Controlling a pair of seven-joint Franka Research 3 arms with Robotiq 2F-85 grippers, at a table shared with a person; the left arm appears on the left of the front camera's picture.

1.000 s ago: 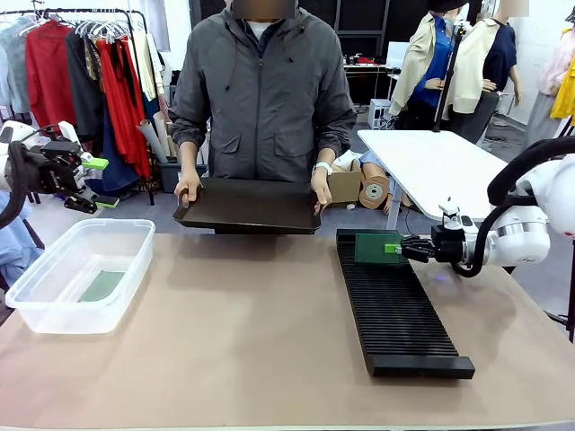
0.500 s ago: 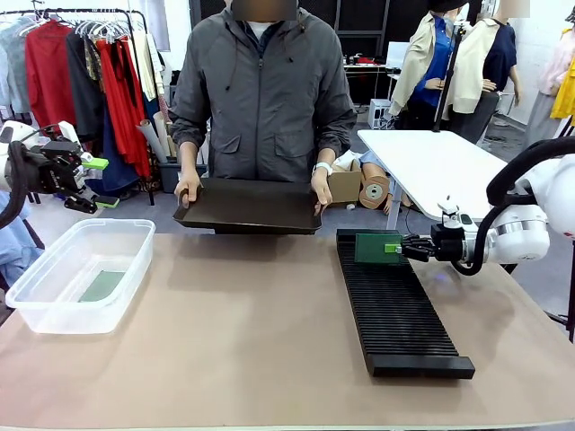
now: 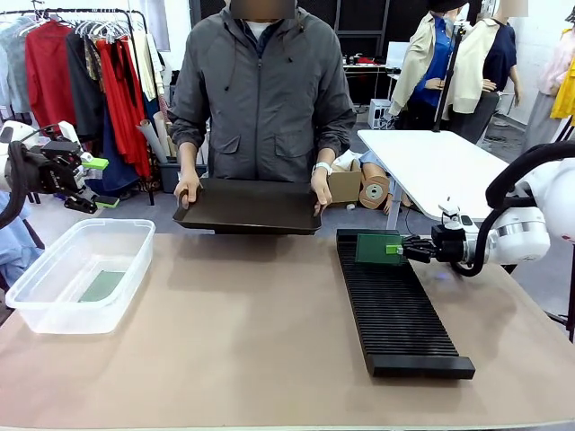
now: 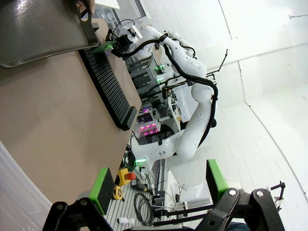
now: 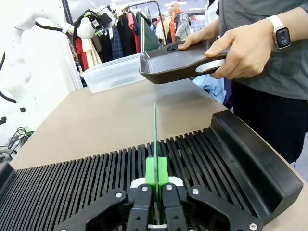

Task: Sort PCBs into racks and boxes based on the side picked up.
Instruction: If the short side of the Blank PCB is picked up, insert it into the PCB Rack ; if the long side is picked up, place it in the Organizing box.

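A broad tan table [image 3: 252, 332] fills the foreground of a workshop crowded with clothing racks [image 3: 90, 63] and a white side table [image 3: 431, 162]. Across it a person in a grey zip jacket [image 3: 265, 90] stands holding a flat black tray [image 3: 250, 205] level at the far edge, one hand [image 3: 186, 189] at each end. The long black rack [image 3: 395, 305], its slots running crosswise, lies to the right of the tray and stretches toward the near edge. A clear plastic tub [image 3: 76, 274] sits well to the left of the rack, by the table's left edge, with one green PCB [image 3: 101, 285] lying flat on its floor. A second PCB [image 3: 375, 247] stands upright on edge at the rack's far end, just inside the raised end wall, seated in a slot. The right gripper [image 3: 401, 249] reaches in level from the rack's right side, its green pads [image 5: 156, 171] pressed together on the edge of that standing board. The left gripper [image 4: 159, 185] hangs clear of the table, well left of the rack and beyond the tub, its fingers spread apart with nothing between them.
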